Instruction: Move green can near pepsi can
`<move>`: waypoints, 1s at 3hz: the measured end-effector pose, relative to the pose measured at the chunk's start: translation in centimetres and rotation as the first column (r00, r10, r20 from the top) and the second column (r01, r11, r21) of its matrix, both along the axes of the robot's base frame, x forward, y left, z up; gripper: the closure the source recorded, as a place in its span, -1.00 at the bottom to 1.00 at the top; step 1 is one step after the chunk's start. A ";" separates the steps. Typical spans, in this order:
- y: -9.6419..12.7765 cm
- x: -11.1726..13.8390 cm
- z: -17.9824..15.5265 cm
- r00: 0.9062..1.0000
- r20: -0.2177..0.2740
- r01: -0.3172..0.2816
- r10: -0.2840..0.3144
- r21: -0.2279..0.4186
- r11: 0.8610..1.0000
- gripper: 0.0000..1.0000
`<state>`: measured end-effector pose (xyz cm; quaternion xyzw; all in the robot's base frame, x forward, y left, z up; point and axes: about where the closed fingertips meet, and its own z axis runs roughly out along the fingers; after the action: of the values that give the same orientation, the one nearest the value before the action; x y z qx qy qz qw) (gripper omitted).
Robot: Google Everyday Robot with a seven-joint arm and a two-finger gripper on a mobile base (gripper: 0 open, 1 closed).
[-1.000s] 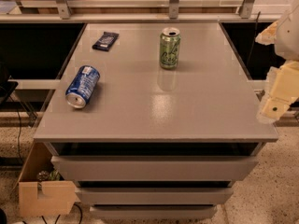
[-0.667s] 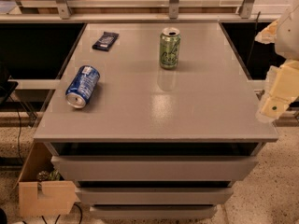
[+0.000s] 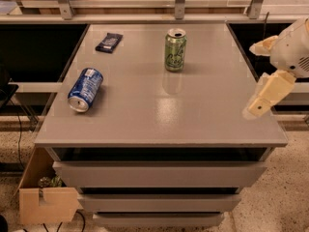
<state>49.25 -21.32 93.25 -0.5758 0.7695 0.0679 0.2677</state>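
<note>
Grey table w/ drawers stacked below the top. Green can stands upright at far centre of the top, pull-tab end up, w/ a faint reflection on the surface in front of it. Pepsi can lies on its side near the L edge, one silver end toward the camera, well apart from the green can. Small dark packet lies flat near the far L corner, beyond the pepsi can. Gripper hangs at the R edge of the table, nearer the camera than the green can & well apart from both cans. Its two cream fingers are spread w/ nothing btwn them: released, empty. Cardboard box sits on the speckled floor at lower L, just beside the drawers.
</note>
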 end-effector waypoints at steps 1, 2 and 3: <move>0.6 0.5 -0.4 1.000 -0.004 -0.002 0.002 0.036 0.999 -1.00; 0.6 0.4 -0.4 1.000 -0.004 -0.002 0.002 0.033 0.999 -1.00; 1.2 1.7 -0.7 1.000 0.024 -0.004 0.003 0.052 0.999 -1.00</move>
<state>50.97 -20.17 92.59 -0.5707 0.7632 0.0814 0.2919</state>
